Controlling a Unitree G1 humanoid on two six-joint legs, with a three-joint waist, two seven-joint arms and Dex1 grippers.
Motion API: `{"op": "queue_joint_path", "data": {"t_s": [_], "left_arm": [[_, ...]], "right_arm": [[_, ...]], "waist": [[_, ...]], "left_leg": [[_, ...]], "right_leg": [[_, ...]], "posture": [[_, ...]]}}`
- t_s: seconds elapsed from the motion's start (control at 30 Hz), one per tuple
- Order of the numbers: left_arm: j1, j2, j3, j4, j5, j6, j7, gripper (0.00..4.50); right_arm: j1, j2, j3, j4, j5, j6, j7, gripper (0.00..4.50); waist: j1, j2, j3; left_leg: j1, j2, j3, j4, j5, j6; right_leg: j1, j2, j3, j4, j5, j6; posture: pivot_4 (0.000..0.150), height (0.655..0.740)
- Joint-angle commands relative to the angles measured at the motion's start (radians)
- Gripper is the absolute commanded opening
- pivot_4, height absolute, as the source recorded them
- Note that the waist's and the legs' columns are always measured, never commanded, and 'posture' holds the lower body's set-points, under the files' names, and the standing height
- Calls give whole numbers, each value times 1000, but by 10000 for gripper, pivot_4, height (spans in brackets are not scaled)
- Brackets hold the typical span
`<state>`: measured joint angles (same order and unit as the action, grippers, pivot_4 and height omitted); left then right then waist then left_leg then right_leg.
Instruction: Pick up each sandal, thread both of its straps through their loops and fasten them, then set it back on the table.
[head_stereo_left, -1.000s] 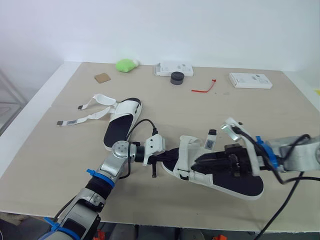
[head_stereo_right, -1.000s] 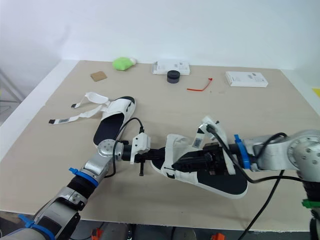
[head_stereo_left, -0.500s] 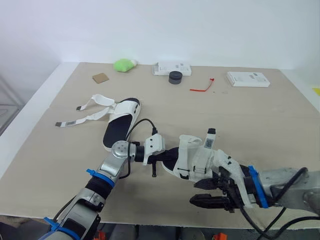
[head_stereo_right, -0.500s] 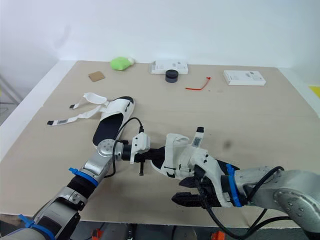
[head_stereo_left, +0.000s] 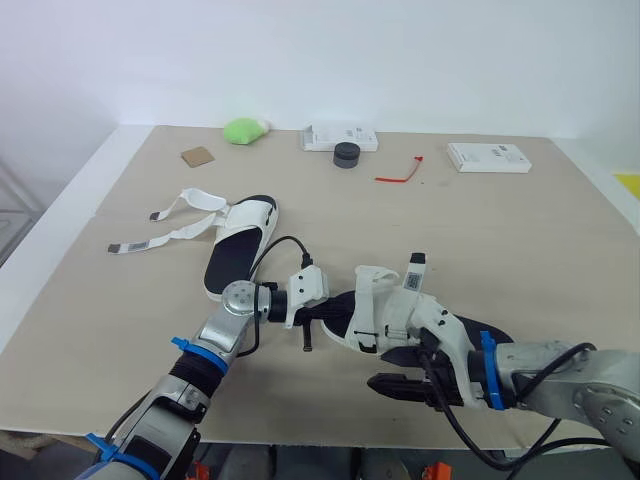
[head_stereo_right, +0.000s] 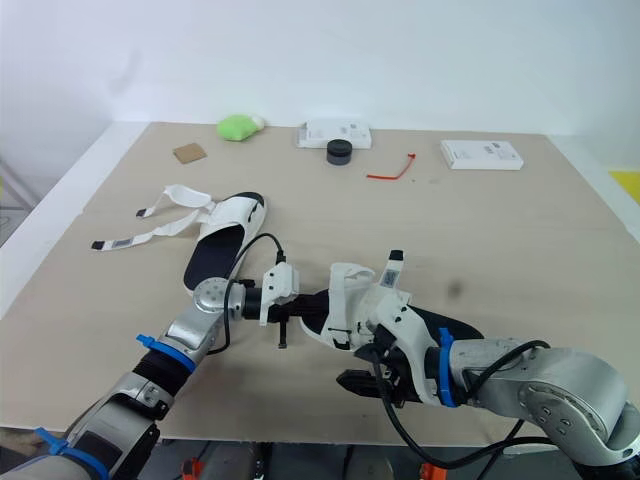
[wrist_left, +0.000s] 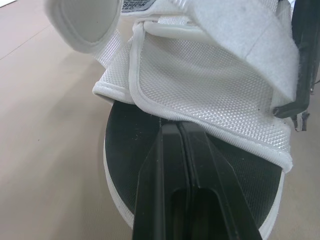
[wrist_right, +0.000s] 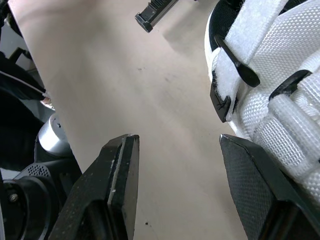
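1. Jaws: left gripper is closed, tips on the near sandal's insole at the upper's edge; can't tell if they pinch fabric. Right gripper is part open and empty, low beside that sandal's front side.
2. Near sandal sits front-middle on the table with its straps wrapped over. One tab sticks up, so probably not fully fastened.
3. Far sandal lies left of centre, both straps loose and splayed. Looks untouched.
4. Vs 1 s ago: right gripper was above the near sandal's straps; now it's off and swung round to the front. Left gripper unchanged.
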<state>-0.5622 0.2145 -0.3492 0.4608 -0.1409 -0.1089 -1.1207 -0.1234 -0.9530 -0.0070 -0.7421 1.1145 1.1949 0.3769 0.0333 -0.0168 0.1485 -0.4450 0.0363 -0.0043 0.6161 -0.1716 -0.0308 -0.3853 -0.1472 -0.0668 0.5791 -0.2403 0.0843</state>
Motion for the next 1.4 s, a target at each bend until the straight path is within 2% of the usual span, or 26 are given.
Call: {"op": "queue_joint_path", "data": {"t_s": [0.03, 0.17, 0.27, 0.4, 0.63, 1.0, 1.2, 1.27, 1.4], "left_arm": [[69, 33, -69, 115, 95, 76, -1, 0], [67, 32, -69, 119, 96, 74, -1, 0], [62, 29, -68, 124, 97, 72, -1, 0], [56, 23, -67, 132, 98, 70, -1, 0], [59, 22, -61, 130, 100, 70, 3, 0], [67, 25, -59, 122, 98, 76, 12, 0], [64, 22, -58, 127, 97, 74, 12, 0], [64, 22, -58, 127, 98, 75, 13, 0], [64, 20, -59, 127, 97, 75, 12, 0]], "right_arm": [[-49, 0, -67, 4, 49, 23, -42, 28109], [-108, -37, -146, 77, 293, 43, -39, 28109], [-210, -40, -149, 210, 404, 42, -127, 28109], [-317, -16, -86, 313, 403, 67, -208, 28109], [-362, 32, -16, 373, 375, 116, -262, 28109], [-401, 80, -12, 447, 511, 126, -340, 28109], [-384, 59, -4, 426, 596, 118, -353, 483], [-379, 50, 5, 413, 608, 122, -350, 483], [-372, 36, 48, 344, 521, 144, -323, 483]], "waist": [[0, 0, 0], [1, 1, 0], [2, 0, 0], [4, 2, -2], [6, 2, -4], [6, 3, -5], [6, 3, -5], [6, 3, -5], [6, 3, -5]], "left_leg": [[0, 0, 1, 0, 0, 0], [0, 1, 4, 0, 0, 0], [1, 1, 6, 0, 0, 0], [1, 1, 6, 0, 1, 1], [1, -4, 5, 0, 1, 3], [1, -3, 4, 0, 1, 3], [1, -3, 3, 0, 1, 4], [1, -3, 3, 0, 1, 4], [1, -3, 3, 0, 1, 4]], "right_leg": [[0, 0, 0, 0, 0, 0], [0, 0, 0, 0, 0, -1], [0, 1, 0, 0, 1, -1], [1, 1, 0, 0, 2, -3], [3, 2, 3, 0, 11, 0], [3, 2, 3, 0, 12, 1], [3, 3, 3, 0, 12, 2], [3, 3, 3, 0, 13, 2], [3, 3, 3, 0, 13, 2]], "posture": [[1500, 7400], [1500, 7400], [1500, 7400], [1500, 7400], [1500, 7400], [1500, 7400], [1500, 7400], [1500, 7400], [1500, 7400]]}}
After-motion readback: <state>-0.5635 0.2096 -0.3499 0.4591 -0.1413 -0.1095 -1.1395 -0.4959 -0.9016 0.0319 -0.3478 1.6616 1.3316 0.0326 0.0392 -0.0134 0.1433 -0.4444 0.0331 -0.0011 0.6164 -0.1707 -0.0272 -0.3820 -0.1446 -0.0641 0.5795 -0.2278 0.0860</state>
